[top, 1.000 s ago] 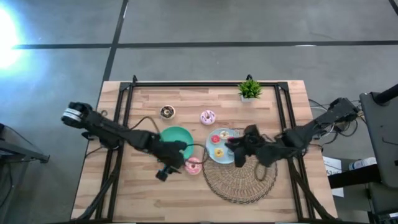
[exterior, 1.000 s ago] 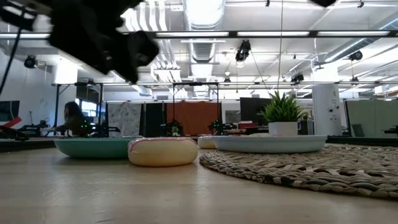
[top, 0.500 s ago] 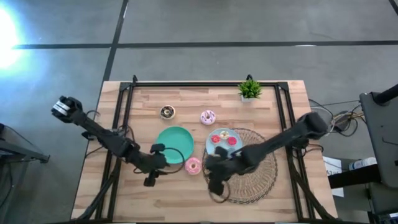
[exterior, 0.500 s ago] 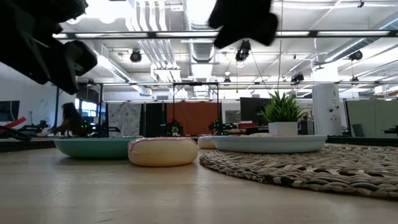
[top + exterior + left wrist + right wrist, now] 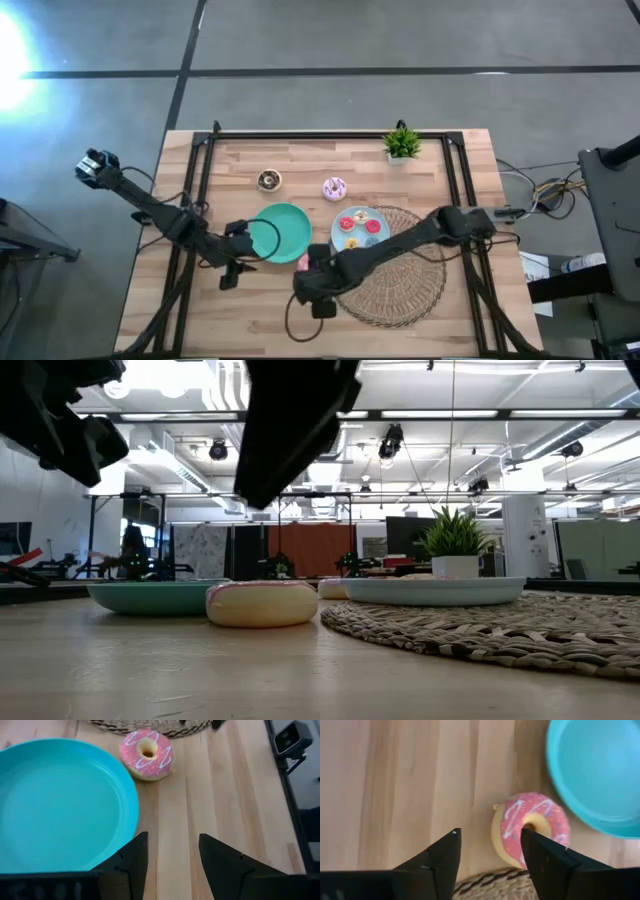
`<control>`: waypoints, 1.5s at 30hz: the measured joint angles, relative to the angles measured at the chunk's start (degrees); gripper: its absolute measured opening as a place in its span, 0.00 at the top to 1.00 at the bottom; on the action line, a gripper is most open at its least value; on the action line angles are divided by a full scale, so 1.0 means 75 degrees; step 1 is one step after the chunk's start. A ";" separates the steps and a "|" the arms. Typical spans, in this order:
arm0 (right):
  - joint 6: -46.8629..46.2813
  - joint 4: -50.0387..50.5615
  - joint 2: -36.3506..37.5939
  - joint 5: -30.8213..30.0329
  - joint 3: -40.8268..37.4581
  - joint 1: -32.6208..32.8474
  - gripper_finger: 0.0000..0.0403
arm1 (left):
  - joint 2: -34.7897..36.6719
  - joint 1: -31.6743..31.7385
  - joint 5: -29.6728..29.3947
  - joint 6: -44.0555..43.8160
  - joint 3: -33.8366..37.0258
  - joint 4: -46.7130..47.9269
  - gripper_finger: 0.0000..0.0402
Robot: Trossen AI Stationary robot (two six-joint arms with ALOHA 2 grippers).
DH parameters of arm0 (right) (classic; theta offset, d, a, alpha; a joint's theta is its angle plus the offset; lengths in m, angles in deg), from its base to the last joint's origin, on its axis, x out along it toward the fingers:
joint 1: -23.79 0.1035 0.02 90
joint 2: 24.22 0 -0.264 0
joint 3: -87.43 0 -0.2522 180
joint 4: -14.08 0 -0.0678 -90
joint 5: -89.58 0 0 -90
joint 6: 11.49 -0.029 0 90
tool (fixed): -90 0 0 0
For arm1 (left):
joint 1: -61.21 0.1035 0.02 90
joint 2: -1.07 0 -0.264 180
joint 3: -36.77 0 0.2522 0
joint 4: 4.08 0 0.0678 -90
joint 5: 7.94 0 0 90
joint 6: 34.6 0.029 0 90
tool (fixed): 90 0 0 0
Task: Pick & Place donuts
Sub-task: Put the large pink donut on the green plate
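A pink-frosted donut (image 5: 532,829) lies flat on the wood between the green plate (image 5: 283,230) and the woven mat (image 5: 400,275); it also shows as the donut (image 5: 262,603) in the low view. My right gripper (image 5: 490,842) hangs open above it, and the donut sits just ahead of one finger, untouched. My left gripper (image 5: 172,837) is open and empty, off the green plate's near-left rim. A brown donut (image 5: 268,180) and a second pink donut (image 5: 334,187) lie farther back. Tiny red and orange donuts rest on the light-blue plate (image 5: 372,240).
A small potted plant (image 5: 402,144) stands at the table's far edge. The light-blue plate sits on the mat's far-left part. A black frame (image 5: 205,150) runs along the table's sides. Bare wood (image 5: 250,320) lies toward the near edge.
My right gripper has swept from over the light-blue plate toward the table's left and near edge and now hangs over the pink donut by the green plate. My left gripper has drawn back from that donut toward the table's left. The donut has stayed where it was.
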 joint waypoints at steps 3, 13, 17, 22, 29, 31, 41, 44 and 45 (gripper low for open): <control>-0.0005 0.0654 -0.0555 -0.0013 0.0638 -0.0010 0.46 | 0.0468 0.0000 -0.0013 -0.0033 0.0000 0.0141 0.63; -0.0438 0.0918 -0.1298 -0.0448 0.1405 -0.0168 0.46 | 0.2003 0.0000 -0.0023 -0.0335 0.0000 0.1210 0.63; -0.0555 0.0994 -0.1399 -0.0372 0.1364 -0.0179 0.46 | 0.2596 0.0000 -0.0023 -0.0405 0.0000 0.1573 0.63; -0.0914 0.1015 -0.1433 -0.0328 0.1260 -0.0237 0.46 | 0.3178 0.0000 -0.0248 -0.0405 0.0000 0.1660 0.63; -0.1028 0.0941 -0.1433 -0.0289 0.0927 -0.0447 0.46 | 0.3697 0.0000 -0.0774 -0.0400 0.0000 0.1657 0.63; -0.1175 0.0872 -0.1424 0.0056 0.0813 -0.0565 0.48 | 0.3775 0.0000 -0.0977 -0.0405 0.0000 0.1657 0.63; -0.0580 0.0754 -0.1366 0.0633 0.0848 -0.0686 0.80 | 0.3849 0.0003 -0.2488 -0.0488 -0.0003 0.1654 0.63; -0.0341 0.0760 -0.1165 0.0513 0.0918 -0.0696 0.93 | 0.3856 0.0003 -0.2802 -0.0533 -0.0003 0.1647 0.63; -0.0312 0.0763 -0.1037 0.0325 0.0920 -0.0698 0.95 | 0.3858 0.0003 -0.2875 -0.0541 -0.0003 0.1645 0.63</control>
